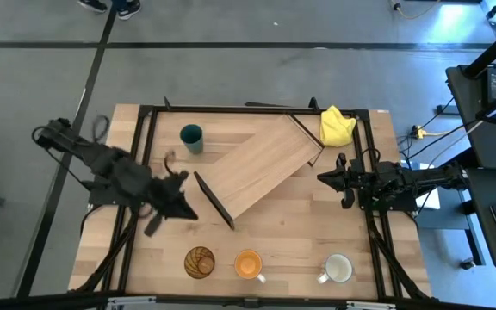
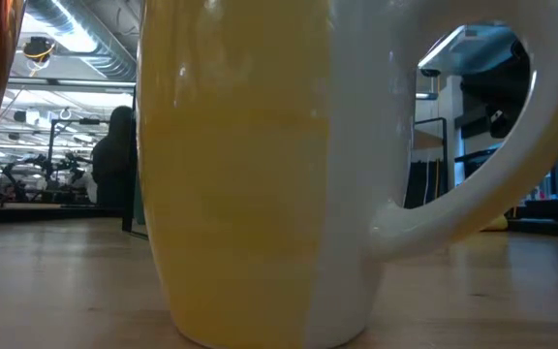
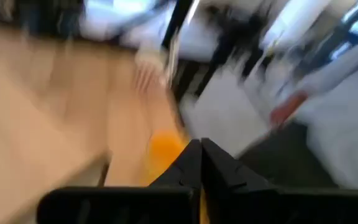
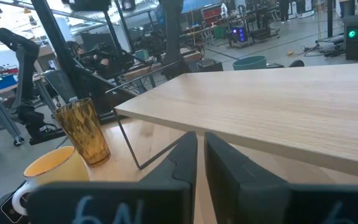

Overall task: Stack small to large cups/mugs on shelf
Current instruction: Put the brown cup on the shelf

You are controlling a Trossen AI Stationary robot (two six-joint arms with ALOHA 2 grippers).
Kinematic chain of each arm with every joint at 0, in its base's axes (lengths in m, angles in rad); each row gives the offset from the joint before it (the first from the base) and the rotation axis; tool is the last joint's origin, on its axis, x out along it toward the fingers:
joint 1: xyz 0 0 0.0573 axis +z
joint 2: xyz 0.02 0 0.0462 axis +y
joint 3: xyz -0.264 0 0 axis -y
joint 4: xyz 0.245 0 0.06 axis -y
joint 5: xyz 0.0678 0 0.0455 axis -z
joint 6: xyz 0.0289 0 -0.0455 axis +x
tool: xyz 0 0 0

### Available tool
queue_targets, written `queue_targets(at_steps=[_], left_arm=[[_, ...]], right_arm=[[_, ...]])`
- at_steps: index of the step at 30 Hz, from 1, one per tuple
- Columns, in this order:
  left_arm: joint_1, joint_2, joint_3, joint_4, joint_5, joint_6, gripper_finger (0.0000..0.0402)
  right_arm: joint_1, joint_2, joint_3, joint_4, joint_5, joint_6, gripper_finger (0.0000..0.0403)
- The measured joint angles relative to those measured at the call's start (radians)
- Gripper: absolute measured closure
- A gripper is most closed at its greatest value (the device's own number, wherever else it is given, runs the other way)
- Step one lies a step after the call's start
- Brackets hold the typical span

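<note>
The shelf (image 1: pixel 261 168), a light-wood board, stands slantwise mid-table on its dark end panels (image 1: pixel 213 200). The teal cup (image 1: pixel 192 138) stands on the table at the far left. Along the near edge stand the amber ribbed glass (image 1: pixel 200 263), the orange mug (image 1: pixel 248 264) and the white mug (image 1: pixel 338 269). In the low view the orange mug (image 2: pixel 260 174) fills the picture. My left gripper (image 1: pixel 186 209) is shut and empty, left of the shelf's near end. My right gripper (image 1: pixel 324 178) is shut and empty, level at the table's right edge, pointing at the shelf (image 4: pixel 278 106).
A yellow cloth (image 1: pixel 336 125) lies at the far right corner, beside the shelf's far end. A dark metal frame (image 1: pixel 145 155) runs along the table's edges. Bare tabletop lies between the shelf and the row of cups near the front.
</note>
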State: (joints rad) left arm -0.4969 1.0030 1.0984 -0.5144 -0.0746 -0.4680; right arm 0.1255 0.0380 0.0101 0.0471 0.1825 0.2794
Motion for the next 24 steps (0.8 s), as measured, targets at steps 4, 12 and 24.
queue_targets(at_steps=[4,12,24], left_arm=[[-0.095,0.060,-0.001,-0.143,-0.042,-0.144,0.0401],[-0.241,0.252,0.235,-0.307,-0.131,-0.225,0.0401],[-0.234,0.595,0.705,-0.967,-0.248,-0.534,0.0398]], right_arm=[[0.000,0.000,0.000,0.000,0.000,0.000,0.0370],[0.000,0.000,0.000,0.000,0.000,0.000,0.0370],[0.000,0.000,0.000,0.001,0.000,0.000,0.0370]])
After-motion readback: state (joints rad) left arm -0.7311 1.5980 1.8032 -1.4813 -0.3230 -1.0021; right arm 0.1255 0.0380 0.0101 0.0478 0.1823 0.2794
